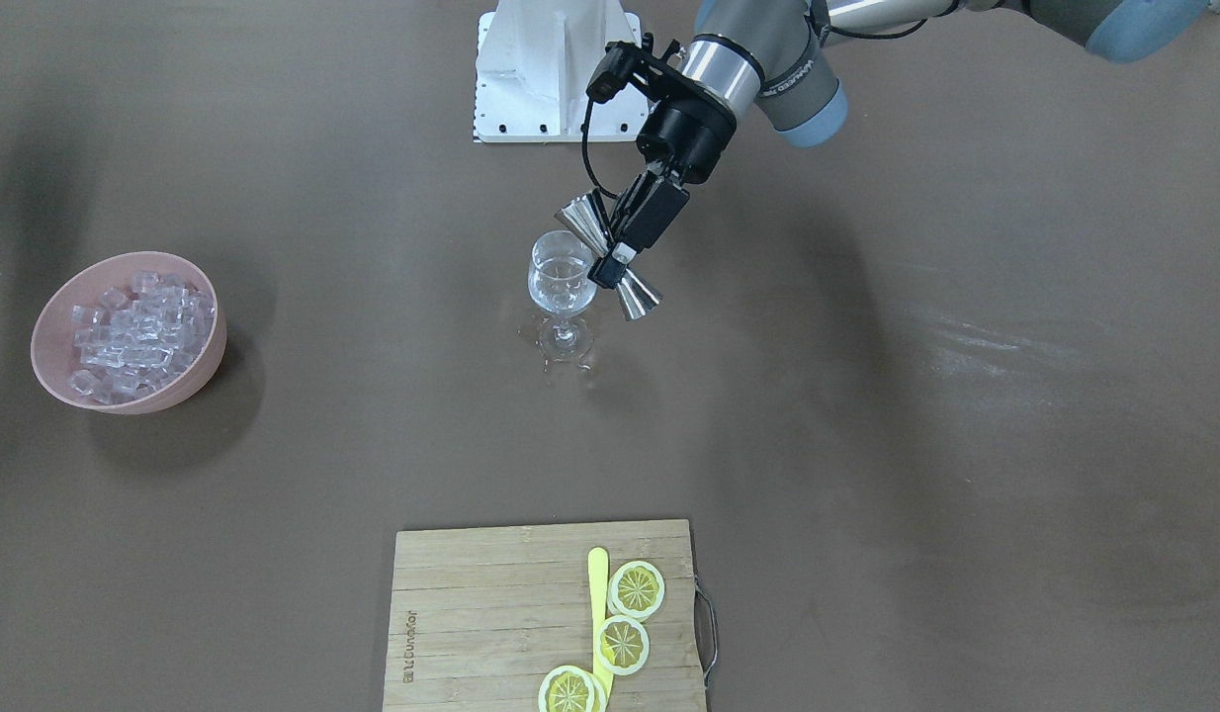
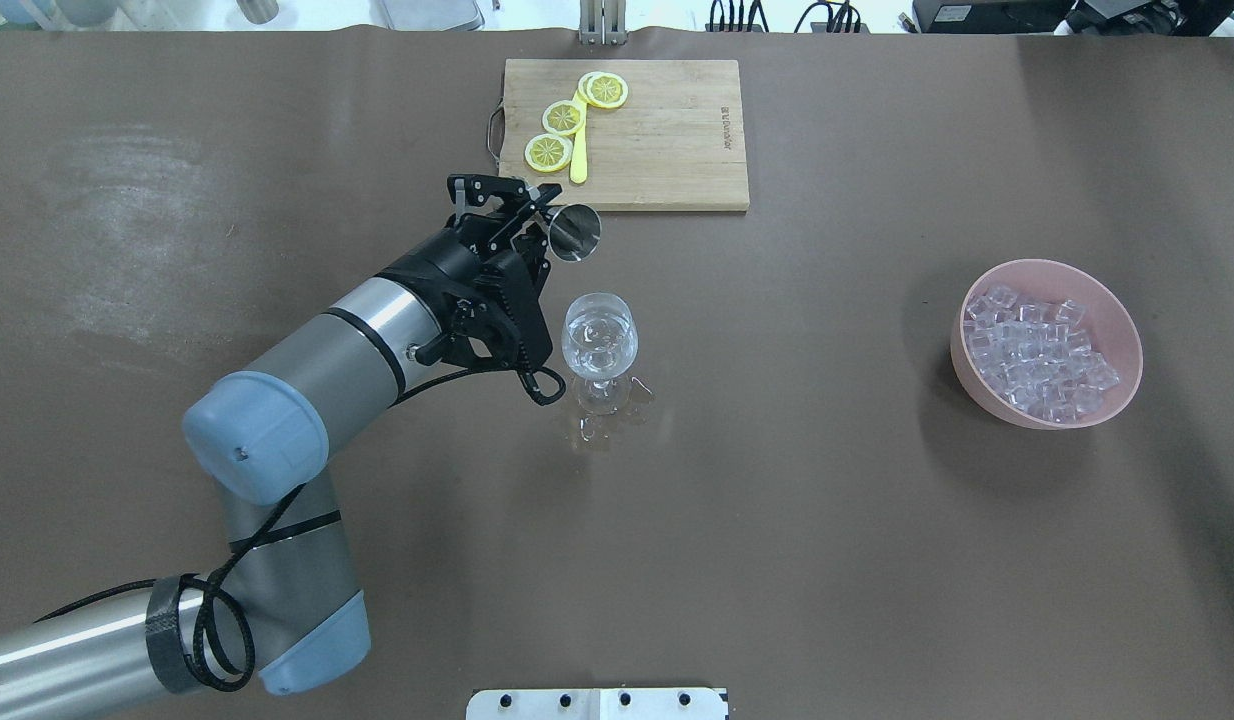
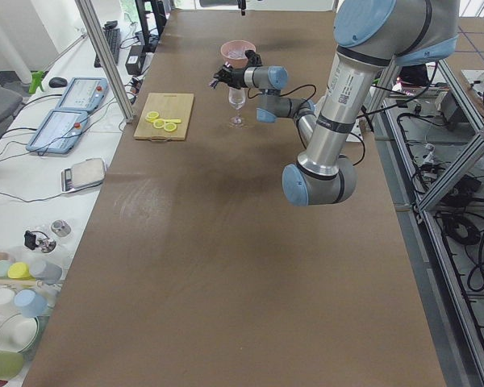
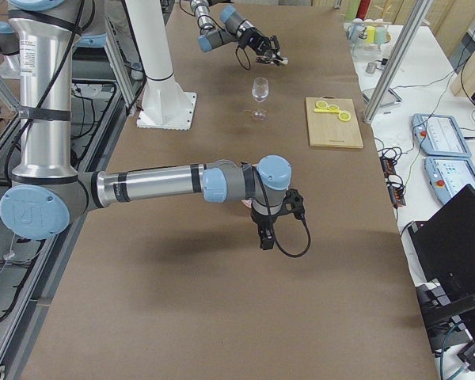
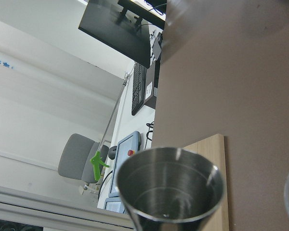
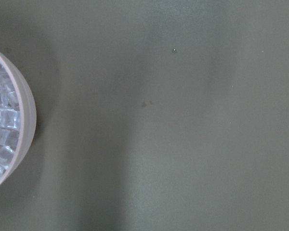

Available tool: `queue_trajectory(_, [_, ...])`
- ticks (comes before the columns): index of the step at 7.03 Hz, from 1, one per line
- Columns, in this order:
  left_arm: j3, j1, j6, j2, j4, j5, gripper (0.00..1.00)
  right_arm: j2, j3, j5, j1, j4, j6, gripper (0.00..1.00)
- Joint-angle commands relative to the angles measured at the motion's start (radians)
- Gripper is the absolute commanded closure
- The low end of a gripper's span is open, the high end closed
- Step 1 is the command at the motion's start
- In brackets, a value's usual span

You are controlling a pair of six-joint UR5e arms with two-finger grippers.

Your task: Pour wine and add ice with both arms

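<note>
A clear stemmed glass stands upright at mid-table, also in the overhead view. My left gripper is shut on the waist of a steel double-cone jigger, held tilted just beside and above the glass rim. The jigger's open mouth shows in the overhead view; in the left wrist view its cup looks almost empty. The ice fills a pink bowl far from the glass. My right gripper hangs near that bowl; I cannot tell if it is open. The right wrist view shows the ice.
A wooden cutting board with three lemon slices and a yellow knife lies at the table's operator-side edge. The white metal stand sits at the robot's base. Small wet marks surround the glass foot.
</note>
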Motion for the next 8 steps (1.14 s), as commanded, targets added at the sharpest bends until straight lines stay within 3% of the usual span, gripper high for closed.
queue_trajectory(1, [-0.023,-0.004,-0.297,0.104,-0.019,0.006,1.00,0.007,-0.004,0.000,0.000,-0.001,0.003,0.00])
queue_trajectory(3, [-0.016,-0.026,-0.620,0.181,-0.126,-0.007,1.00,0.009,-0.003,0.000,0.000,-0.001,0.003,0.00])
queue_trajectory(5, [0.021,-0.058,-0.924,0.247,-0.135,-0.011,1.00,0.013,-0.006,0.000,0.000,-0.001,0.004,0.00])
queue_trajectory(8, [0.125,-0.170,-1.113,0.344,-0.241,-0.029,1.00,0.013,-0.003,0.000,-0.002,-0.001,0.009,0.00])
